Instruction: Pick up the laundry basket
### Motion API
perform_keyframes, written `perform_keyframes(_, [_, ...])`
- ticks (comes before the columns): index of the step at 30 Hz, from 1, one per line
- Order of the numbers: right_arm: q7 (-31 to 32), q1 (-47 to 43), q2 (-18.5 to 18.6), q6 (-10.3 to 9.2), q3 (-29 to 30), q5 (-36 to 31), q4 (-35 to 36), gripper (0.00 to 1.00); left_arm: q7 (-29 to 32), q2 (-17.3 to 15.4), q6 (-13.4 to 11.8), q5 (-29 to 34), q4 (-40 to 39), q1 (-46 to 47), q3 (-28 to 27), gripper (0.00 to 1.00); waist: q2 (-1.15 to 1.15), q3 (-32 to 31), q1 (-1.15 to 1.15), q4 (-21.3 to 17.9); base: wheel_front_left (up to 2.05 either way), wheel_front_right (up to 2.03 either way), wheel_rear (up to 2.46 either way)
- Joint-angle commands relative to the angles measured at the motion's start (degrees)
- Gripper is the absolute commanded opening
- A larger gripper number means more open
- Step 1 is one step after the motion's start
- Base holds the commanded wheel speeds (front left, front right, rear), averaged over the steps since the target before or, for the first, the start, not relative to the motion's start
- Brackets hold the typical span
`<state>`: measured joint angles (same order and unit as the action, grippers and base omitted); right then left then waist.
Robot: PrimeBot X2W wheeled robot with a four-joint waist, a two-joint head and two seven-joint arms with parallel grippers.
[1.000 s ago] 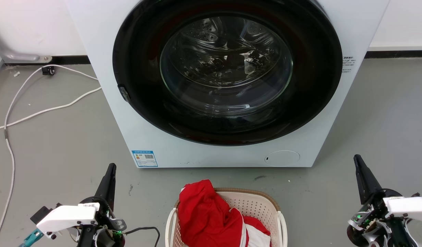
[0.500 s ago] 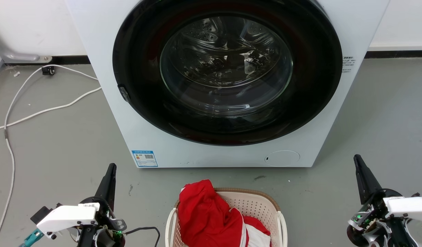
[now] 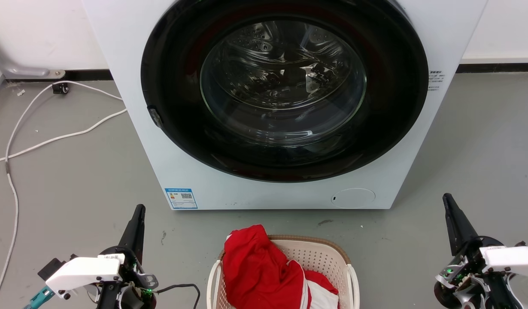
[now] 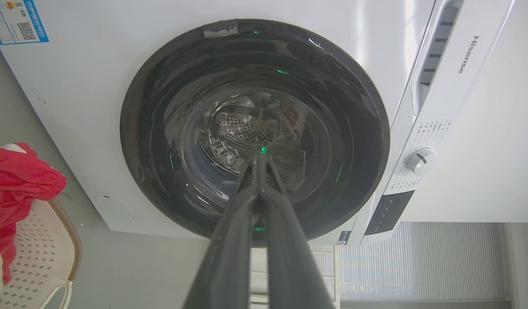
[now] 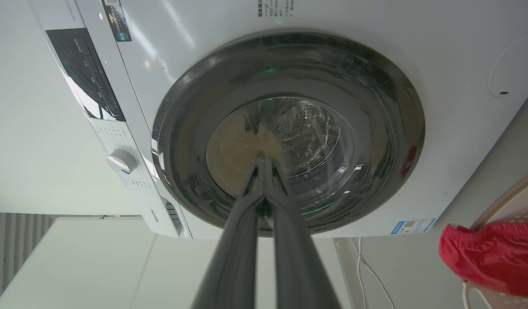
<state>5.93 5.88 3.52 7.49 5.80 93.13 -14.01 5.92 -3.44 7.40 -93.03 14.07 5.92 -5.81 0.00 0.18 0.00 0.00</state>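
- Grey floor (image 3: 75, 180) holds a washing machine (image 3: 131, 64) and the laundry basket (image 3: 324, 257) with red clothes (image 3: 255, 266).
- Our left gripper (image 3: 140, 210) and right gripper (image 3: 447, 199) hang on each side of it, jaws pressed together.

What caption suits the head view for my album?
Basket of red clothes before the washer, left fingers and right fingers shut alongside.

A laundry area: a front-loading washing machine (image 3: 264, 103) on a grey floor (image 3: 75, 180).
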Motion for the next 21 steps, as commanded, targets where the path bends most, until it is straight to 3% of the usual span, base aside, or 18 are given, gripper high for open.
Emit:
perform_keyframes(1, [0.25,0.61,-0.19,0.0,0.11,-0.27,-0.06,0.0,0.26,0.07,0.24,0.08,0.07,0.59,-0.15,0.0,0.0,0.0,0.0,0.0,0.0,0.0,0.0])
perform_keyframes(4, [0.27,0.61,-0.2,0.0,0.13,-0.3,-0.06,0.0,0.26,0.07,0.24,0.1,0.07,0.59,-0.17,0.0,0.0,0.0,0.0,0.0,0.0,0.0,0.0])
perform_keyframes(5, [-0.01,-0.09,-0.02,0.01,0.02,0.01,-0.14,1.0,-0.01,0.05,-0.01,0.0,0.16,-0.09,0.0,1.0,0.0,0.0,0.0,0.0,0.0,0.0,0.0])
perform_keyframes(21, [-3.53,-2.93,-0.29,0.0,-2.07,-2.49,1.06,1.0,-3.53,0.54,-0.05,3.33,-1.38,-3.11,1.12,1.0,0.0,0.02,0.0,-0.1,0.0,0.0,0.0])
